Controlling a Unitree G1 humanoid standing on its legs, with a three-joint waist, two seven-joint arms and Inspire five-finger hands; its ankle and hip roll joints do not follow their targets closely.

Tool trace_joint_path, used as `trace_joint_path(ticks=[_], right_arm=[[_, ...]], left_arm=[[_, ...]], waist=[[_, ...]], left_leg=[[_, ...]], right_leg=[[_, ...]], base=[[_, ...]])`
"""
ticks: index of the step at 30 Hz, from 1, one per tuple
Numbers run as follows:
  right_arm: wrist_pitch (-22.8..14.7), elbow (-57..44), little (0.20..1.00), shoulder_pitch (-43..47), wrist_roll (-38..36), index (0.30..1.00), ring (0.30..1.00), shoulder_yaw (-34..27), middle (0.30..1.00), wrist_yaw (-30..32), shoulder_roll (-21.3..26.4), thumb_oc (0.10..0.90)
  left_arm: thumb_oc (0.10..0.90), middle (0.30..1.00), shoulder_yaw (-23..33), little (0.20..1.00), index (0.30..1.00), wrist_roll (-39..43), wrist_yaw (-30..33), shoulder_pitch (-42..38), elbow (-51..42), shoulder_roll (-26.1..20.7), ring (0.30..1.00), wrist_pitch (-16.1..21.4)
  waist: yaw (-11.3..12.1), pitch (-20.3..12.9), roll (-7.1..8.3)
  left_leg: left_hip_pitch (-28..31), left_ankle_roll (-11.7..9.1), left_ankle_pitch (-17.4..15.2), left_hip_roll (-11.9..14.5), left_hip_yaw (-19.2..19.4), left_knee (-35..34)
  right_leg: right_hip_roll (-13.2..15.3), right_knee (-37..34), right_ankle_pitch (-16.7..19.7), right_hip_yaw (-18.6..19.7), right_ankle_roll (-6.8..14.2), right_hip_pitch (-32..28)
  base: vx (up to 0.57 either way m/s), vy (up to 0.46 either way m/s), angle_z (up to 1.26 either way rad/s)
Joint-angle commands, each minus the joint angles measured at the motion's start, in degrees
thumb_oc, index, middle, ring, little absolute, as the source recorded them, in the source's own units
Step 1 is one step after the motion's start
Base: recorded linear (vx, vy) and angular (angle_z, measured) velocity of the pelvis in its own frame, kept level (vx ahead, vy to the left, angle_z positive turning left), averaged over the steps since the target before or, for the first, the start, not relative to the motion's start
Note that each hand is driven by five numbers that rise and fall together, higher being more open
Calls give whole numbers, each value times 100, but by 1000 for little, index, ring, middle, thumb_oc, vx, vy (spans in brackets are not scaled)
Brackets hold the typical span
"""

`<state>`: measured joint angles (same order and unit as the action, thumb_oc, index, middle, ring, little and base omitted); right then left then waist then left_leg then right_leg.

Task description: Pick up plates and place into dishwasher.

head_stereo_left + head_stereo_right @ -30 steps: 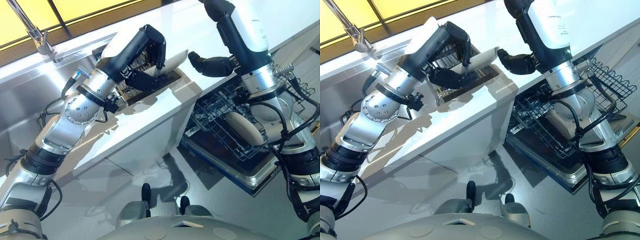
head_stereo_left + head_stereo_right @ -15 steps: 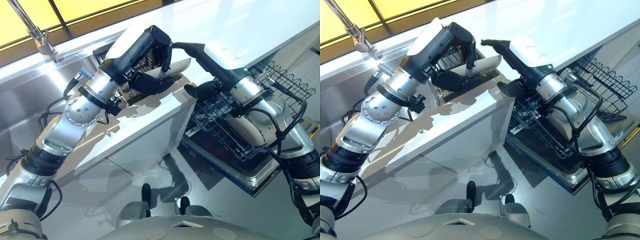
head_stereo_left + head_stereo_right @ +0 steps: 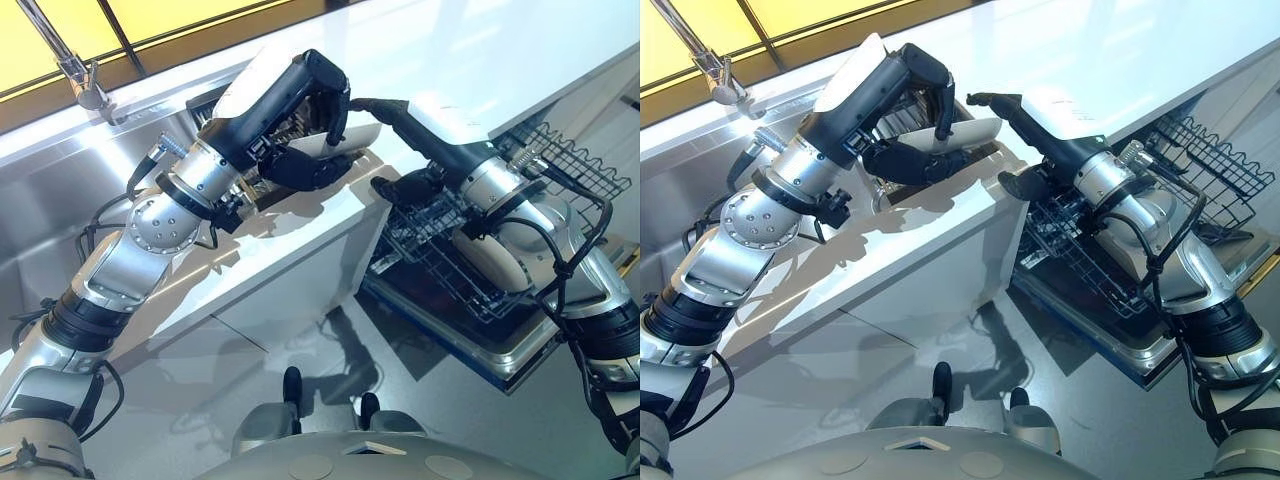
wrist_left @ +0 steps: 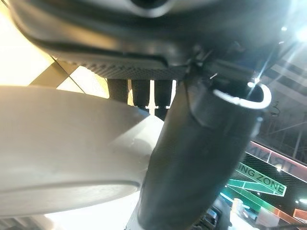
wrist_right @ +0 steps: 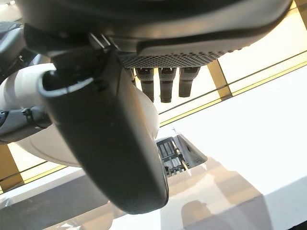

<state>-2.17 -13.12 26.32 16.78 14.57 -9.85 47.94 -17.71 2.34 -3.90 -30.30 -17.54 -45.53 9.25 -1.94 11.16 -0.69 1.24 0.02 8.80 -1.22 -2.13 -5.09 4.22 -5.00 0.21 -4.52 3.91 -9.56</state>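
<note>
White countertop (image 3: 300, 250); left hand (image 3: 300, 165) clamps pale round ceramic plate (image 3: 965, 130) above it; right hand (image 3: 985, 100) at plate's edge, grip unclear.

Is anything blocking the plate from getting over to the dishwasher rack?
Nothing visible lies in the way. The left robot hand holds the plate above the counter, the right robot hand is at the plate's far edge, and the dishwasher rack beyond already holds another plate.

Right hand (image 3: 985, 99) swung down onto plate (image 3: 965, 131).
</note>
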Motion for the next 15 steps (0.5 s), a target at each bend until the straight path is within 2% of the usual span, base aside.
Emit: trace_joint_path(ticks=[1,8,15], right_arm=[[-269,-63,200,254,-219,300,300,-81,300,896,-330,100],[-265,-120,200,311,117,300,300,-46,300,1471,-580,100],[-258,-59,200,275,212,300,300,-107,300,1852,-593,100]], left_arm=[[100,300,402,200,300,471,2,-37,-284,255,300,526],[100,300,245,200,300,870,-468,-20,-456,501,300,451],[100,300,20,200,300,1034,-720,-51,-550,625,300,406]], waist=[[53,-1027,150],[70,-1020,132],[8,-1028,115]], left_leg=[[475,104,-873,-317,269,9],[494,121,-905,-331,308,9],[498,134,-906,-320,397,9]], right_leg=[[-144,418,134,-64,166,514],[-119,341,184,-62,189,504],[-118,329,220,-5,210,523]], base=[[0,0,0],[0,0,0],[-1,3,-2]])
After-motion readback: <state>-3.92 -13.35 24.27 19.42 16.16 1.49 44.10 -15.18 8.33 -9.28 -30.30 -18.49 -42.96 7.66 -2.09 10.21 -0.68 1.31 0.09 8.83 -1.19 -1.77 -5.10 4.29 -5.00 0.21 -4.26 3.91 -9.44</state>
